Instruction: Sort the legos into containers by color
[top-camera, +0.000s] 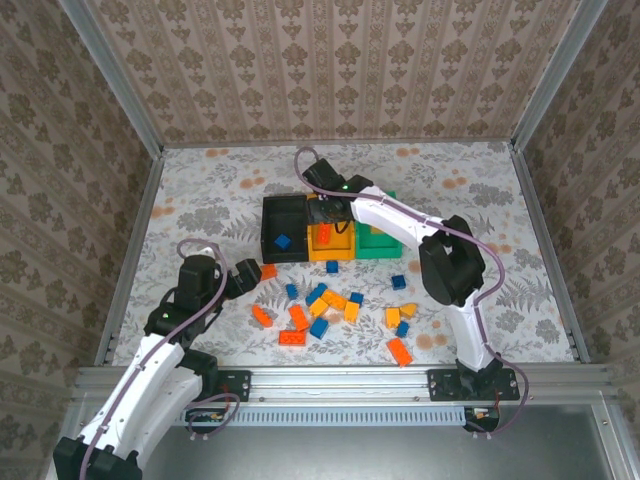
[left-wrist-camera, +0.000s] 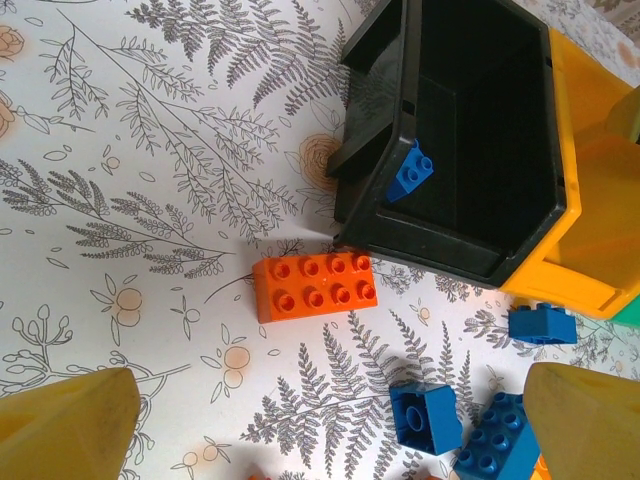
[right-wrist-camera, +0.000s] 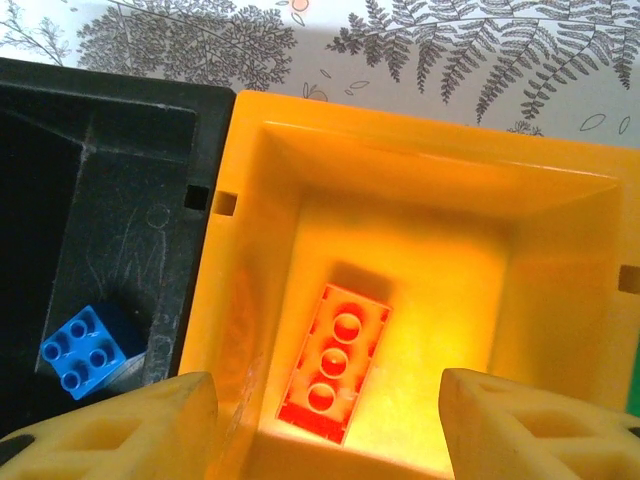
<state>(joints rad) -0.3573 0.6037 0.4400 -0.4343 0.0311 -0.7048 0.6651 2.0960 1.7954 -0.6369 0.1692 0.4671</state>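
Your right claw hangs spread and empty over the orange bin, where one red brick lies flat on the floor. The black bin joined to it holds one blue brick.

Your left claw is spread too, pinching nothing. It sits low over the table, with a red-orange brick ahead of it, just beside the black bin's near corner.

By my reckoning you've barely started. Three bricks are binned as far as can be seen. The loose scatter of blue, red-orange and yellow-orange bricks lies on the table between the arm bases and the bins, all of it to be sorted.

I can't tell whether the green bin holds anything besides one yellow-orange brick, because the right arm crosses it from above. Both claws' fingers are cut off at the bottom edge of their wrist views. Several far bricks are too small to tell red from orange.
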